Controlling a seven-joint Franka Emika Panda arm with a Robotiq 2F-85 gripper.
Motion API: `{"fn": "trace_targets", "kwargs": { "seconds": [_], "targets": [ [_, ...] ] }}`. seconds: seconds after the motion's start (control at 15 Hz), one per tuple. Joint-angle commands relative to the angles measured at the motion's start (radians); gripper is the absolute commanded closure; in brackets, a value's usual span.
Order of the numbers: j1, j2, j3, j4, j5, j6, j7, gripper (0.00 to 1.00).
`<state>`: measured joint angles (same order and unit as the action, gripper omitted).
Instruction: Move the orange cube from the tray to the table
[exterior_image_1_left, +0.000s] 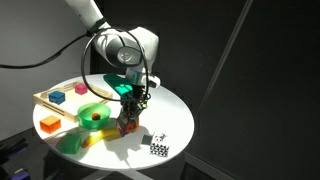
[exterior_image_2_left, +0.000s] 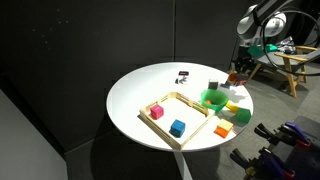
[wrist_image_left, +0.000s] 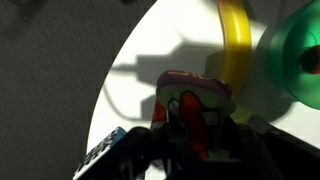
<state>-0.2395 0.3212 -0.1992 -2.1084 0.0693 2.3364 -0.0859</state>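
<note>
The orange cube (exterior_image_1_left: 127, 123) is off the tray (exterior_image_2_left: 196, 112) and sits between the jaws of the gripper (exterior_image_1_left: 128, 115), well above the white table (exterior_image_1_left: 172, 108). Its underside does not touch the tabletop. In the wrist view the orange cube (wrist_image_left: 195, 95) fills the middle of the picture. It shows red-orange sides and a purple top with white markings, with a dark jaw pressed in on either side, so the gripper is closed narrowly around it.

In an exterior view the held cube hangs just right of the green bowl (exterior_image_1_left: 84, 112), which has something red in it. In the wrist view a yellow curved strip (wrist_image_left: 232, 35) lies on the table just beyond the cube.

The tray lies well apart from the cube. In an exterior view it is near the middle of the table, while the gripper (exterior_image_2_left: 238, 74) is at the far right edge. The tray holds 2 cubes, a pink cube (exterior_image_2_left: 156, 111) at its left and a blue cube (exterior_image_2_left: 177, 126) nearer the front. A flatter orange block (exterior_image_2_left: 222, 130) rests on the table to the right of the tray. 1 black-and-white checkered cube (exterior_image_1_left: 158, 149) lies near the table's near right edge, with a smaller checkered piece just beside it.
</note>
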Motion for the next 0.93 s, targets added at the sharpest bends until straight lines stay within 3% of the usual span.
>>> {"fn": "trace_targets", "kwargs": {
  "seconds": [0.0,0.87],
  "targets": [
    [-0.017,0.072,0.002,0.079,0.020,-0.005,0.032,0.84],
    [-0.044,0.223,0.011,0.178,0.022,-0.003,0.053,0.84]
  ]
}}
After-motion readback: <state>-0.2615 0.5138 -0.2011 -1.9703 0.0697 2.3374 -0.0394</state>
